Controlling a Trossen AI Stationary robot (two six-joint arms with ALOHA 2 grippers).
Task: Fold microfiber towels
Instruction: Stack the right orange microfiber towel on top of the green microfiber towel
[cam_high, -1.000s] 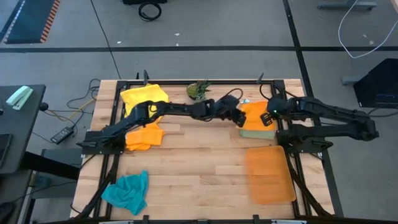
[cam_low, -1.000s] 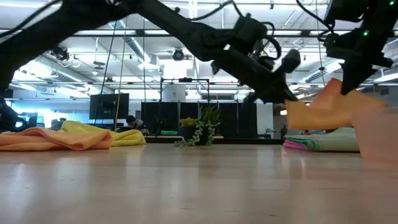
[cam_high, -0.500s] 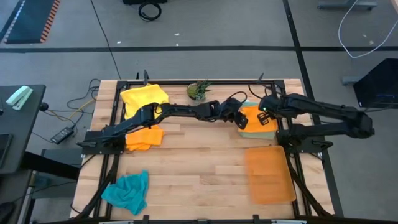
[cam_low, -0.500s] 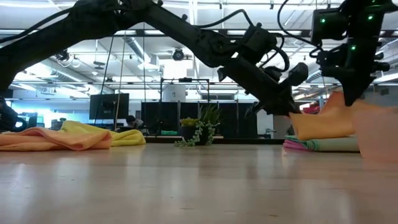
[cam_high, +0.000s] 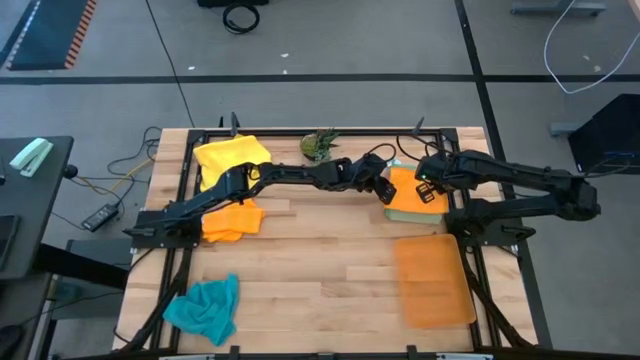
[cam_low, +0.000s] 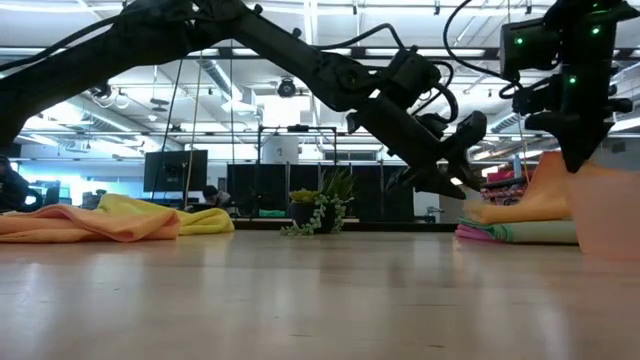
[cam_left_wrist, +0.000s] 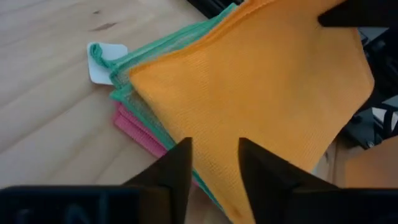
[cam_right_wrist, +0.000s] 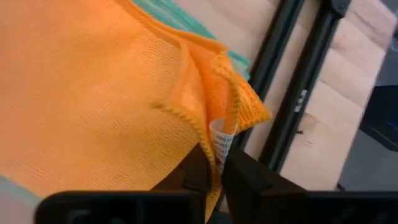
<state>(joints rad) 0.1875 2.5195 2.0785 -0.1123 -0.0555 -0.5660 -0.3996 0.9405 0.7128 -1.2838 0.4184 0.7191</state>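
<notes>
Pinching the orange towel (cam_right_wrist: 93, 93) in the right claw (cam_right_wrist: 214, 165); the left claw (cam_left_wrist: 214, 155) stands parted above it.

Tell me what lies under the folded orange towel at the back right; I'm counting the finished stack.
Under the orange towel, edges of a teal towel and a pink towel stick out, stacked on the table. Anything further beneath is covered, so the full count cannot be seen.
</notes>
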